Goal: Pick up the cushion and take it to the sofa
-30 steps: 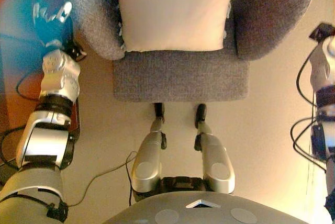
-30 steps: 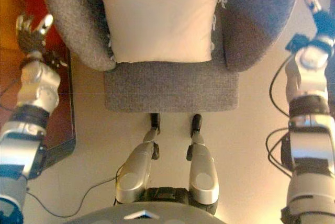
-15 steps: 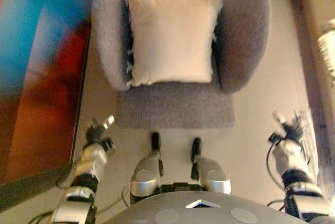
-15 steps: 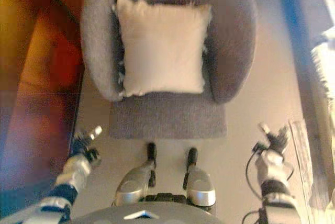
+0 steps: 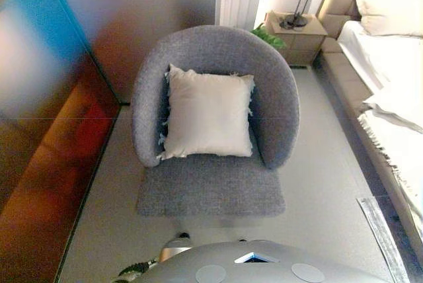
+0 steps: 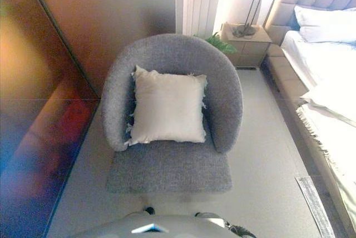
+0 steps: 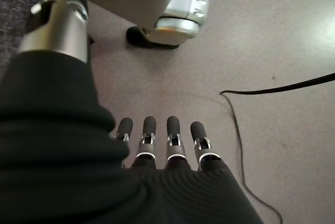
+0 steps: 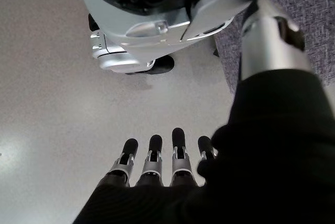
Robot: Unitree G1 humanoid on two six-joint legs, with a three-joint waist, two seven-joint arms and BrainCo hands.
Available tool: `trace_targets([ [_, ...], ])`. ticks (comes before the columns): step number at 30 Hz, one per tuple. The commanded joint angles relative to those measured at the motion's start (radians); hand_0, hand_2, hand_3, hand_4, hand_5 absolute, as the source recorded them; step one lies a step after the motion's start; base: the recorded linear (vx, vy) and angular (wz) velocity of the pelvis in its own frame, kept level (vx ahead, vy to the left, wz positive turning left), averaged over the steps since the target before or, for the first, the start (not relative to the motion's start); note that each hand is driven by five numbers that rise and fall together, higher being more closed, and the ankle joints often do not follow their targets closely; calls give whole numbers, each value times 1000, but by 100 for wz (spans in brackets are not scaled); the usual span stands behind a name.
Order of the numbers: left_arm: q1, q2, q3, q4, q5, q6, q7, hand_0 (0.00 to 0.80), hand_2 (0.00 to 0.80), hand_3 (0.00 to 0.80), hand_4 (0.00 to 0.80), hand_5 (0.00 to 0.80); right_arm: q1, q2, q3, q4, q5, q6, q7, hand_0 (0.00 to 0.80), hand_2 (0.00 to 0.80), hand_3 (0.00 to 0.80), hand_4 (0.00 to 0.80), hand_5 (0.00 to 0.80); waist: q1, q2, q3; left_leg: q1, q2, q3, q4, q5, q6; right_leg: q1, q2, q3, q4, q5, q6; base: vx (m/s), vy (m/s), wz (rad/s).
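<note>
Head views: the cream cushion sits square on the seat of the grey armchair, propped on its backrest, dead ahead and centred, so neither arm looks nearer. Only a bit of each hand shows here.

Left wrist view: left hand hangs over bare floor, fingers straight, holding nothing.

Right wrist view: right hand likewise, fingers relaxed and empty, chair edge beside it.

Head stereo looks down, sharing armchair; wrist cameras face floor.
</note>
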Motion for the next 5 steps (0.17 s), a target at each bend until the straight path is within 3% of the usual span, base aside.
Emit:
trace_targets([
  [1, -70, -19, -5, 46, 53, 53, -46, 0, 0, 0, 0, 0, -76, 14, 60, 16, -89, 22, 14, 0, 0, 0, 0, 0, 29, -8, 49, 56, -48, 2, 20, -97, 29, -7, -31, -7, 27, 10, 40, -20, 35, 0],
  [5, -73, -16, -24, 35, 43, 46, -41, 0, 0, 0, 0, 0, -80, 3, 75, 11, -93, 13, 14, 0, 0, 0, 0, 0, 27, -7, 49, 57, -47, 8, 19, -99, 31, -8, -32, -6, 27, 9, 41, 0, 0, 0],
])
